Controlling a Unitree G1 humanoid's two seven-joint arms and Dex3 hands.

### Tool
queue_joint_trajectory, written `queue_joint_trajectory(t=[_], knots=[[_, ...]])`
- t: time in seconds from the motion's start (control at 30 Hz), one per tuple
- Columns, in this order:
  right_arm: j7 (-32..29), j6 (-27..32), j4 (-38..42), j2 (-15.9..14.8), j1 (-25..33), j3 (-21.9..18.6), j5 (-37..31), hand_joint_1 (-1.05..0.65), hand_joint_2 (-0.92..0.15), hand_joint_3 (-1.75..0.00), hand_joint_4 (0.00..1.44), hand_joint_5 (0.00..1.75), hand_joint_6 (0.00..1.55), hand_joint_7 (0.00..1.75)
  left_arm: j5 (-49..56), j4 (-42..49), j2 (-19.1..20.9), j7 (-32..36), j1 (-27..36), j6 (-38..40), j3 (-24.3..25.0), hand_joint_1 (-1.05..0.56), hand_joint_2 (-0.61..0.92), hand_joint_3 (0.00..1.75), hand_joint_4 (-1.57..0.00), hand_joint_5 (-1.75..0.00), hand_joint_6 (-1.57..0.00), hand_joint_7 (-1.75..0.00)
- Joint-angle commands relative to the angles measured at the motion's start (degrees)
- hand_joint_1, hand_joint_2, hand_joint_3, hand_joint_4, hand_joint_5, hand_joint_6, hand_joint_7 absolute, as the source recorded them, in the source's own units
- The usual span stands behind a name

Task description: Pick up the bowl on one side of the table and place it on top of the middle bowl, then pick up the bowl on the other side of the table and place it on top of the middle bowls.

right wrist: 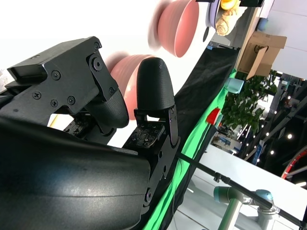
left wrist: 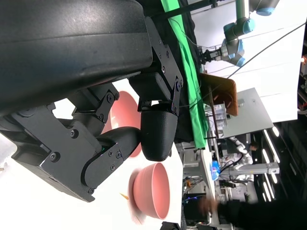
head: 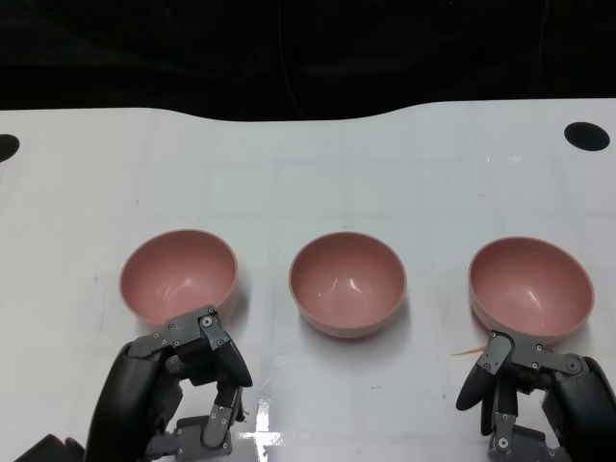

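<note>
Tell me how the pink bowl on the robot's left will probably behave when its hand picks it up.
The left bowl looks rigid, so it should keep its shape. Its glossy surface may be slippery under the left hand. The rounded underside suggests it could rock if nudged.

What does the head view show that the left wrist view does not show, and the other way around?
Only the head view shows all three pink bowls in a row: the left bowl, middle bowl and right bowl, plus the right hand. Unlike the head view, the left wrist view shows the room beyond the table: a green cloth and a blurred person. Both show the left hand, holding nothing, and the white table.
</note>
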Motion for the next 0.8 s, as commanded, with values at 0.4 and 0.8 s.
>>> queue_joint_trajectory(t=[0.4,0.8], knots=[[-0.39,-0.29,0.4,-0.28,-0.24,-0.57,0.59,-0.02,-0.22,-1.67,0.95,1.72,0.89,1.39,-0.68,0.81,0.63,-0.93,-0.39,-0.42,0.83,-0.18,0.36,1.34,-0.94,-1.69,-0.84,-1.51],[-0.37,-1.0,1.11,-0.43,-0.61,-0.68,0.75,-0.02,-0.21,-1.67,0.95,1.72,0.89,1.38,-0.43,1.76,0.49,-0.87,-0.89,-1.23,0.96,-0.18,0.35,1.35,-0.95,-1.68,-0.84,-1.5]])
